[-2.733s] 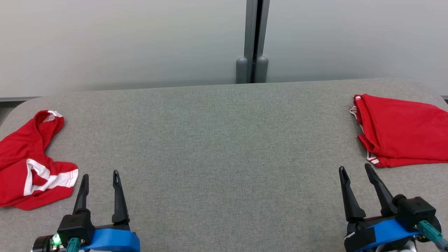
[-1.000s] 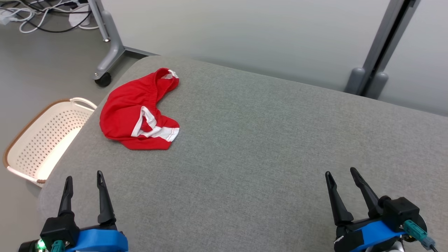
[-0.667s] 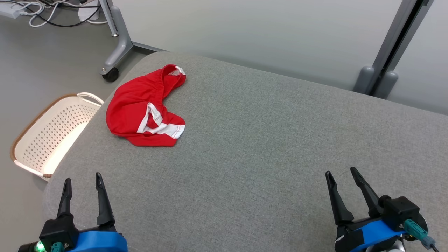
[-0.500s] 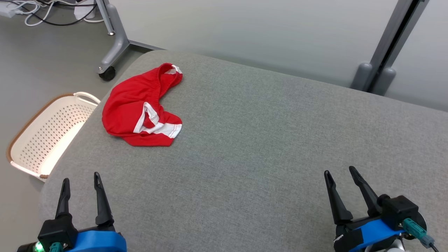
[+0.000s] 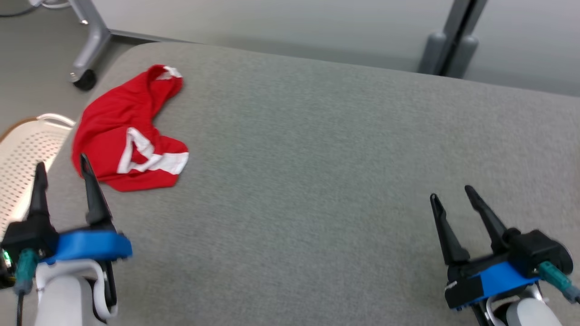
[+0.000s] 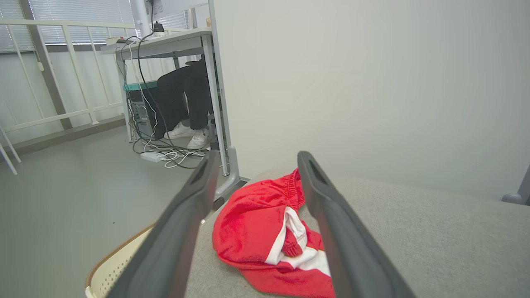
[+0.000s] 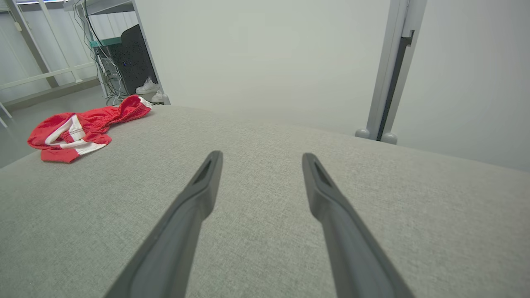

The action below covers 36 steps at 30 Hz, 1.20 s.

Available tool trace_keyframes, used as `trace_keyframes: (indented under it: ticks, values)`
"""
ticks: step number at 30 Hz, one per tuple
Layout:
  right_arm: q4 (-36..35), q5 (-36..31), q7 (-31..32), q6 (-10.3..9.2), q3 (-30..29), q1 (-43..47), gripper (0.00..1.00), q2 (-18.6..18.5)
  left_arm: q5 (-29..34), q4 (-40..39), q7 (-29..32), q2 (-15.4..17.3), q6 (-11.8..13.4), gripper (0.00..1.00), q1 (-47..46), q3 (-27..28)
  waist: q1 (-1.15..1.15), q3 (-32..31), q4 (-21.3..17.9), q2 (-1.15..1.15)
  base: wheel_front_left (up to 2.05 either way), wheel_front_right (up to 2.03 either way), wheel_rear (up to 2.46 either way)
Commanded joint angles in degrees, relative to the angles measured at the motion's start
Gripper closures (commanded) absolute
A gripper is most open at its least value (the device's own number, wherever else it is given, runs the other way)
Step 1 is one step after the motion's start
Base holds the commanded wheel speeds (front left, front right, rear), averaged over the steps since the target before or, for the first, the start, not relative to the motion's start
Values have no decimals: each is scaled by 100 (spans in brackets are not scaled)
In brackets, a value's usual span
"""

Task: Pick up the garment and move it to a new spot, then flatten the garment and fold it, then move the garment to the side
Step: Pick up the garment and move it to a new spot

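Evidently the job has barely begun: the red garment point(image 5: 129, 136) with white trim lies crumpled in a heap at the far left corner of the grey padded table point(image 5: 317, 158), close to the edge, and is neither lifted, flattened nor folded. By my reading every step is left: picking it up, moving it, smoothing, folding and setting it aside. The left gripper point(image 5: 62, 161) hovers at the near edge of the cloth, its two fingers spread wide with nothing held; whether a tip touches the cloth I cannot tell. The right gripper point(image 5: 451, 192) is well apart over bare table, also wide and empty. Count: two garments, two grippers, one table, one white perforated basket point(image 5: 20, 154) on the floor beside the table's left end, and one person's legs point(image 6: 182, 95) under a desk point(image 6: 165, 39)
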Motion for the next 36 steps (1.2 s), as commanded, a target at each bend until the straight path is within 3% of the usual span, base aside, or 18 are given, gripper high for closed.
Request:
trace_keyframes:
  ticks: [1, 7, 11, 22, 27, 36]
  values:
    - [-137, -41, 57, 1, -17, -102, 0, -86, -18, 82, -22, 55, 10, 0, -271, 48, 0, 120, -107, -1, 0, 0, 0]
    - [-641, -146, 233, 1, -96, -200, 0, -278, -146, 497, -19, 350, -8, 0, -1127, 336, 0, 606, -449, -1, 0, 0, 0]
    - [-1198, -208, 447, 1, -302, -171, 0, -448, -170, 925, -18, 715, -41, 0, -1776, 539, 0, 1087, -773, -1, 0, 0, 0]
    - [-2265, -251, 830, 1, -923, 152, 0, -606, -308, 2601, 161, 1303, -209, 0, -3102, 581, 0, 1954, -914, -1, 0, 0, 0]
    - [-2569, -277, 926, 1, -963, 118, 0, -602, -404, 3770, 931, 1457, -356, 0, -3696, 477, 0, 2199, -925, -1, 0, 0, 0]
    - [-2577, -230, 915, 1, -984, 114, 0, -631, -613, 4907, 2134, 1587, -605, 0, -4193, 344, 0, 2256, -913, -1, 0, 0, 0]
